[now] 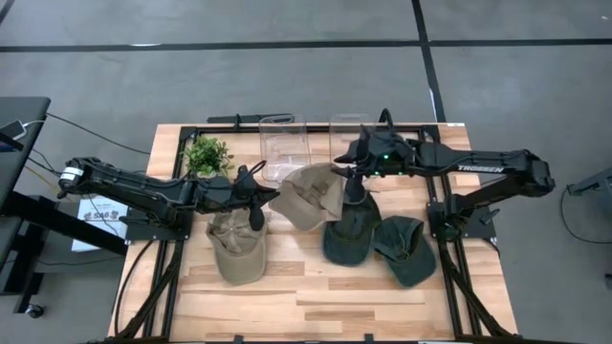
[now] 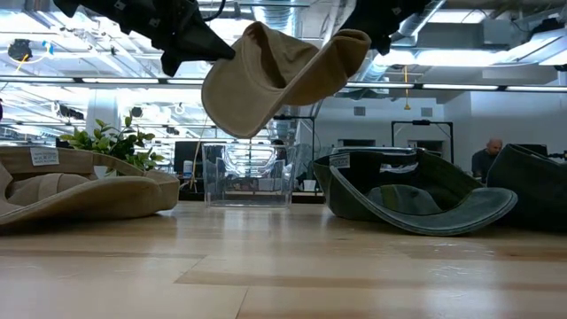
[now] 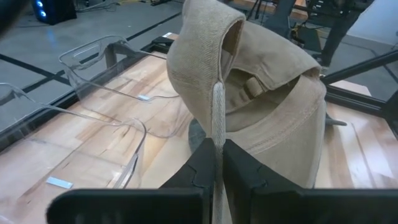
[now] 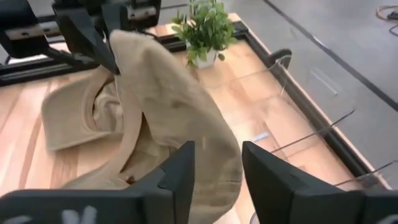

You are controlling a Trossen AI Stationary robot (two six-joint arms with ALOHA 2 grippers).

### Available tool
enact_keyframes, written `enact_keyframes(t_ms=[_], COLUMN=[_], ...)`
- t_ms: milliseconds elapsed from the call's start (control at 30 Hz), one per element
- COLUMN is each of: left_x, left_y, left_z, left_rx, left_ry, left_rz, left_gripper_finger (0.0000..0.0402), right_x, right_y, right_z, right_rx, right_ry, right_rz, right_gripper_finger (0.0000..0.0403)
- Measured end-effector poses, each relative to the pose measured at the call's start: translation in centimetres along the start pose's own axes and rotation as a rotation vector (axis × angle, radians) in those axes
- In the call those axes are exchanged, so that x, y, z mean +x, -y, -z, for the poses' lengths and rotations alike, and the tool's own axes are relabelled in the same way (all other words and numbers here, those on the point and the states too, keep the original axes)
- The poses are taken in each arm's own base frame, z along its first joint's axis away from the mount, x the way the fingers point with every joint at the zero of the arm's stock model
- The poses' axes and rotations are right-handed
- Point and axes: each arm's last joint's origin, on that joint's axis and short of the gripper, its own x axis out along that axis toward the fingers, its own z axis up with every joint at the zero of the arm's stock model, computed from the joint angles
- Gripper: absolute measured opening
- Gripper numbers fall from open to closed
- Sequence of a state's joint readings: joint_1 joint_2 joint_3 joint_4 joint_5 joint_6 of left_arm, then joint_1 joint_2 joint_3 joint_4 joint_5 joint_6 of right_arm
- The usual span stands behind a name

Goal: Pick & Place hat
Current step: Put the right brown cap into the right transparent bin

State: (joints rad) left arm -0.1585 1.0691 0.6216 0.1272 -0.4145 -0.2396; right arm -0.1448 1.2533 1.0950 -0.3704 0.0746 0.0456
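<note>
Pale wooden butcher-block tabletop point(image 1: 316, 291) is carrying everything: two clear plastic bins point(image 1: 284, 143) at the far edge, a small green potted plant point(image 1: 207, 155) beside them, a tan cloth cap point(image 1: 235, 250) lying on the left, and two dark green caps point(image 1: 352, 235) on the right.

Hanging in the air above the middle is the task's thing, a soft beige fabric hat point(image 2: 266, 75), crumpled and sagging, its long axis running across the table from one arm to the other and its hollow facing up.

On its left end, the left gripper point(image 3: 218, 163) is pinching a folded edge of the hat, jaws clenched on the cloth. At the other end, the right gripper point(image 4: 217, 163) is standing with its fingers parted on either side of the fabric.
</note>
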Motion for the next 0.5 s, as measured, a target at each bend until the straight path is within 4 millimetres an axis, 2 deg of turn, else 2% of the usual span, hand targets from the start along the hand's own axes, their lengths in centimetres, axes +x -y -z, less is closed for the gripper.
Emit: enact_keyframes(t_ms=[267,500], left_x=[-0.09,-0.08], left_y=[0.22,0.21], left_z=[0.05,0.05], left_rx=[0.011,0.01], left_ry=[-0.001,-0.001], left_rz=[0.011,0.01], left_gripper_finger=[0.0017,0.0017], right_x=[0.69,0.9], right_y=[-0.02,0.13], right_z=[0.6,0.94], right_rx=[-0.005,-0.005], right_ry=[-0.059,-0.092], right_rz=[0.002,0.018], right_gripper_finger=[0.0199,0.0212])
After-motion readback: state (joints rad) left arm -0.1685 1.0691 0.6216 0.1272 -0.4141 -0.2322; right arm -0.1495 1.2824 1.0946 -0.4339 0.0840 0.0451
